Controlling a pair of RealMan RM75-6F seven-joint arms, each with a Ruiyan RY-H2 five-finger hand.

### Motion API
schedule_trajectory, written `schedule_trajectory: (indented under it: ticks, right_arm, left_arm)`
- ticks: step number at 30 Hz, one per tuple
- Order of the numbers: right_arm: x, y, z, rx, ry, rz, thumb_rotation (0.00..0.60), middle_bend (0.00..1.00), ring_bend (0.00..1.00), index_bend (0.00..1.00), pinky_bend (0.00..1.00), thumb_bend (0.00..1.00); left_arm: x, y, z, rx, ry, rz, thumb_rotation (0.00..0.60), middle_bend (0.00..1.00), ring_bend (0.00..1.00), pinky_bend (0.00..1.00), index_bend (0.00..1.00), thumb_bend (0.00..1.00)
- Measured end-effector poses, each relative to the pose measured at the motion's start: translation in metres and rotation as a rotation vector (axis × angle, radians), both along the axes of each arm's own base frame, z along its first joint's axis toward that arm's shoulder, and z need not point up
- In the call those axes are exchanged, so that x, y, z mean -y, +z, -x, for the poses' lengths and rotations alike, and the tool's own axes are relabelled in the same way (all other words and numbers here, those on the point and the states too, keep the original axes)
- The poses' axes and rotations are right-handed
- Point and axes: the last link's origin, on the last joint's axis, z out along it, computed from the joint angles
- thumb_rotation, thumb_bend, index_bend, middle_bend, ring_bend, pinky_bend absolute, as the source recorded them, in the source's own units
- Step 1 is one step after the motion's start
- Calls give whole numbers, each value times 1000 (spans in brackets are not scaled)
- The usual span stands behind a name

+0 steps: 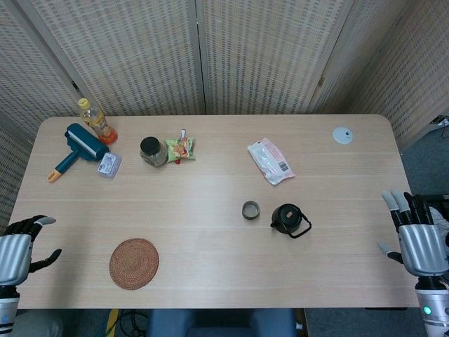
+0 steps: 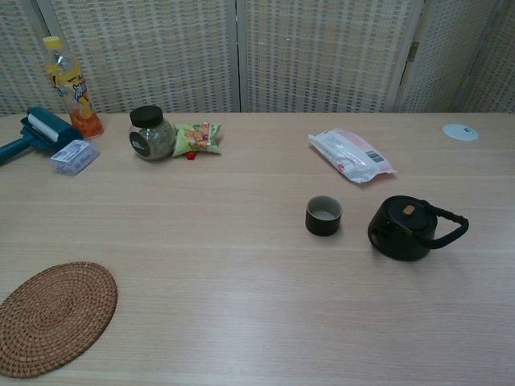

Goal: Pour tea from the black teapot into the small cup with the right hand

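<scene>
- The black teapot (image 1: 286,219) is parked upright on the worktop (image 1: 210,210), right of centre, with its handle stuck out toward about 4 o'clock in the head view. Nothing is touching it.
- The small cup (image 1: 250,209) is found just beside the teapot, at roughly 9 o'clock from it, upright and with a small gap between the two. In the chest view something pale can be seen inside it, but what exactly can't be told.
- A pink-and-white packet (image 1: 271,161) is laid flat at about 12 o'clock from the teapot, well apart from it.
- A small white disc (image 1: 342,135) is spotted up near the far right corner, around 1 o'clock from the teapot.
- Over at about 10 o'clock, a dark-lidded jar (image 1: 153,151) is stood with a green snack bag (image 1: 180,148) right next to it.
- Further left, an orange drink bottle (image 1: 97,121), a teal lint roller (image 1: 78,148) and a small clear box (image 1: 109,165) are grouped near the far left corner.
- A round woven mat (image 1: 134,262) is laid near the front edge, at about 8 o'clock from the cup.
- The right hand (image 1: 421,242) is held off the worktop's right edge, fingers spread and nothing gripped, well apart from the teapot.
- The left hand (image 1: 19,249) is kept off the left edge, fingers loosely apart, nothing held either.
</scene>
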Motion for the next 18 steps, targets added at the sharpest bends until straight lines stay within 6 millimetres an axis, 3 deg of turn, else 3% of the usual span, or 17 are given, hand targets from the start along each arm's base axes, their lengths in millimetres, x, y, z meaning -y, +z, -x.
schedule_trajectory:
  ticks: [9, 12, 18]
  right_arm:
    - [1, 1, -4, 22, 14, -24, 600, 170, 1, 0, 33, 0]
    - [2, 1, -7, 22, 25, -33, 600, 210, 69, 16, 33, 0]
    - [8, -6, -13, 19, 50, -74, 600, 272, 157, 191, 32, 0]
  left_arm:
    - [3, 1, 2, 3, 3, 0, 600, 287, 290, 266, 310, 183]
    - [3, 2, 1, 8, -2, 0, 600, 287, 291, 266, 310, 183]
    - [2, 2, 2, 8, -8, 4, 600, 287, 291, 266, 310, 183]
